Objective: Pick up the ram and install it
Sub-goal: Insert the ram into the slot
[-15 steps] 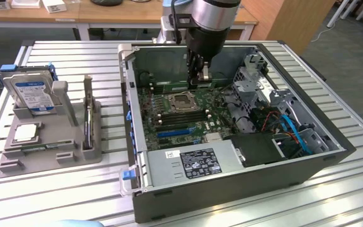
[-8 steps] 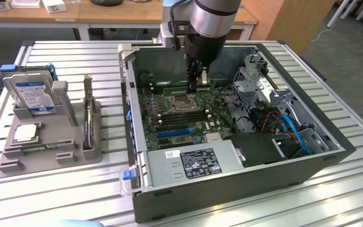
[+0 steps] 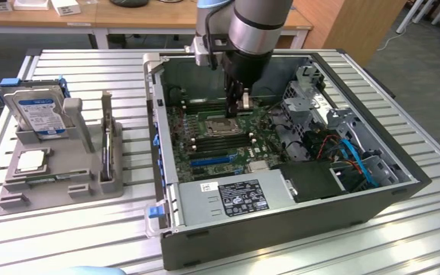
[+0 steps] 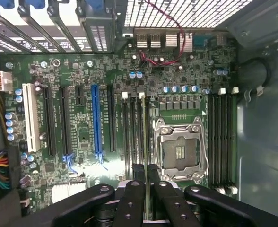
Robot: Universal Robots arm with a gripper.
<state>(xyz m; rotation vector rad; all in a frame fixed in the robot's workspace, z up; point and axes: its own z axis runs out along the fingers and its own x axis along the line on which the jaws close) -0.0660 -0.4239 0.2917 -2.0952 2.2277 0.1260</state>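
The pincer (image 4: 146, 171) pinches the long, thin green circuit-board ram stick (image 4: 143, 132) edge-on directly beneath itself, the stick's long axis running parallel with the black memory slots (image 4: 132, 135) just beside the square silver CPU socket (image 4: 179, 149).

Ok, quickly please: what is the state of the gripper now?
Gripper: closed on the ram stick, held edge-on over the memory slots.
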